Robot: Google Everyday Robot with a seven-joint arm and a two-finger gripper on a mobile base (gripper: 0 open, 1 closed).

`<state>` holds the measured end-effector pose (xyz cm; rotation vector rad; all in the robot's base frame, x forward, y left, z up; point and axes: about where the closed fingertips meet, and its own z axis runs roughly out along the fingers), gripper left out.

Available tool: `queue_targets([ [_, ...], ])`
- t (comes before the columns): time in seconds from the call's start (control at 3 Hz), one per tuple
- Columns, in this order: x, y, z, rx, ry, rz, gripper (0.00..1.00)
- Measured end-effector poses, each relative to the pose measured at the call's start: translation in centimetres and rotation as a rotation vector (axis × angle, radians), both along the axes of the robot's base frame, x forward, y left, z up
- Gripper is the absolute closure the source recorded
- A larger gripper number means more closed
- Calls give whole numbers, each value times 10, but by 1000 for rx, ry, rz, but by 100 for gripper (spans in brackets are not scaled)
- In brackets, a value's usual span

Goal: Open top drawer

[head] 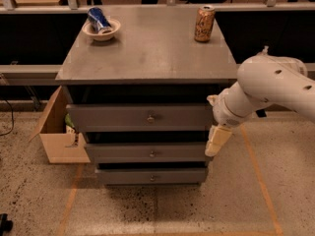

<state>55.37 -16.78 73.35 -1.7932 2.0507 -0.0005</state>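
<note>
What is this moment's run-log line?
stage: pre-grasp | top drawer: knob untouched | hand: at drawer fronts' right edge, clear of knob

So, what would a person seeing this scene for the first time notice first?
First the big white robot arm on the right, its gripper hanging by the right side of the grey cabinet, away from the knob of the top drawer. On the cabinet's top, an orange can stands at back right, and a bowl with a blue can at back left. A cardboard box sits on the floor, left.
</note>
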Motion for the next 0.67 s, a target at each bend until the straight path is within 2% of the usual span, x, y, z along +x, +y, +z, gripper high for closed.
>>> queue_targets([
  [0.33, 18, -1, -12, -5, -11, -11, 0],
  [0.67, 40, 6, -21, -2, -25, 12, 0],
])
